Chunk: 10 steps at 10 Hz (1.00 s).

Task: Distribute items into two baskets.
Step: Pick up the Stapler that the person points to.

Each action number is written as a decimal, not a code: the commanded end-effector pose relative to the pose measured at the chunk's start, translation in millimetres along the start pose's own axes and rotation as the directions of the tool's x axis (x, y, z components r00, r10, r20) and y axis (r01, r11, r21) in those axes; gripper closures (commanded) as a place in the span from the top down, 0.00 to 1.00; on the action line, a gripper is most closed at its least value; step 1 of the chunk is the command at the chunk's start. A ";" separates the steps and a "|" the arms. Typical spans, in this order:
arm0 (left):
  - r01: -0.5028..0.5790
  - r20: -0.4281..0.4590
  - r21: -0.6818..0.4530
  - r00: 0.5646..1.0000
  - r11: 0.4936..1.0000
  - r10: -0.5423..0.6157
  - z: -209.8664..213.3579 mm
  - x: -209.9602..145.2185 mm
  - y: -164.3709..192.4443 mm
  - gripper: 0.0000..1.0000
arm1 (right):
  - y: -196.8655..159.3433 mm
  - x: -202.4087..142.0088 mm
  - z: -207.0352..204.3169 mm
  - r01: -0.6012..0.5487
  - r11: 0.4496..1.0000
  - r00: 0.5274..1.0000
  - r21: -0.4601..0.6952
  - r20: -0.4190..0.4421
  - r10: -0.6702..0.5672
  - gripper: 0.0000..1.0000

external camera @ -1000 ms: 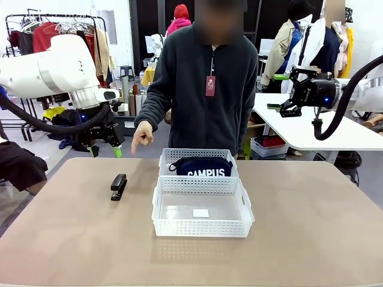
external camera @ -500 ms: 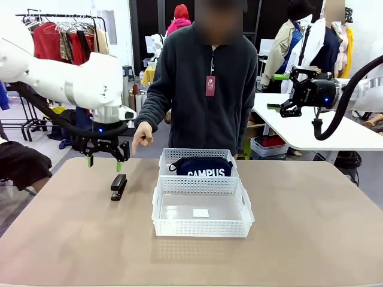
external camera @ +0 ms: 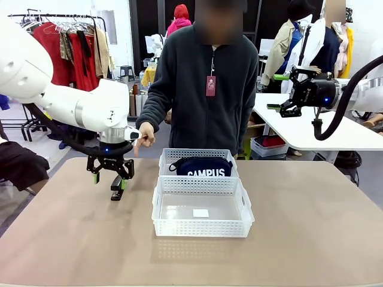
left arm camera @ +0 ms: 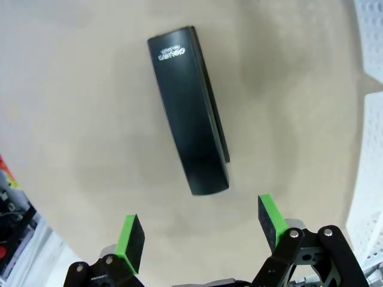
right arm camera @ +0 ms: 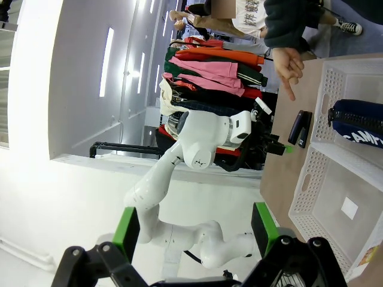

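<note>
1. Stapler (external camera: 116, 192) lies flat on the table (external camera: 311, 233), left of centre in the front view, just beside the two baskets and outside both.
2. Pouch (external camera: 203, 166) already sits in the far basket (external camera: 169, 156). The near basket (external camera: 200, 229), pressed against it, holds no item, only a small white label on its floor.
3. Within the last second the left gripper (external camera: 109, 180) has swung in from the upper left of the front view and dropped over the stapler. It now hangs just above it, jaws spread wide and gripping nothing.
4. In the left wrist view the stapler (left arm camera: 188, 110) runs slightly slanted through mid-frame, and its lower end falls between the two green pads (left arm camera: 133, 235) at the bottom edge.
5. The person's hand (external camera: 143, 135), pointing at the stapler a moment ago, is still in place beside the arm.
6. The right gripper (external camera: 275, 91) stays parked at upper right, fully open and empty.
7. Meaning: the last item is lined up for pickup. I judge the jaws must sink further and close across its narrow width, then carry it to the near basket.
</note>
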<state>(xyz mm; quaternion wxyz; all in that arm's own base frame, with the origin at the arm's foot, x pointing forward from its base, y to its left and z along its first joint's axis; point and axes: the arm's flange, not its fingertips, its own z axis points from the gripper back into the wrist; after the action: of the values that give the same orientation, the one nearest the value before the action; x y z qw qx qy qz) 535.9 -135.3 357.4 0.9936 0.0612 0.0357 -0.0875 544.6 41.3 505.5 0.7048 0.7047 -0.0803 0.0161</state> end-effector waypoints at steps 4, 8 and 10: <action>0.037 0.039 -0.038 0.999 0.999 -0.036 -24.2 16.3 -0.5 1.00 | 1.7 -0.8 0.2 0.002 1.000 1.000 0.011 -0.002 -0.002 1.00; 0.000 0.048 -0.088 0.999 0.996 0.004 -27.8 25.2 -3.3 0.62 | 1.7 -0.8 0.2 0.002 1.000 1.000 0.011 -0.002 -0.002 1.00; 0.003 0.056 -0.078 0.998 0.997 0.001 -22.2 27.0 -1.8 0.24 | 1.7 -0.8 0.2 0.002 1.000 1.000 0.011 -0.002 -0.002 1.00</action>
<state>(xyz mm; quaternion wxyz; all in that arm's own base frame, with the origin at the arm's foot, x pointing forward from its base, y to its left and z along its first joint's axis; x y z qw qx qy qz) 557.9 -142.0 331.2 0.9957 0.0278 0.0169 -0.0863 544.6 41.3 505.3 0.7048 0.7047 -0.0802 0.0160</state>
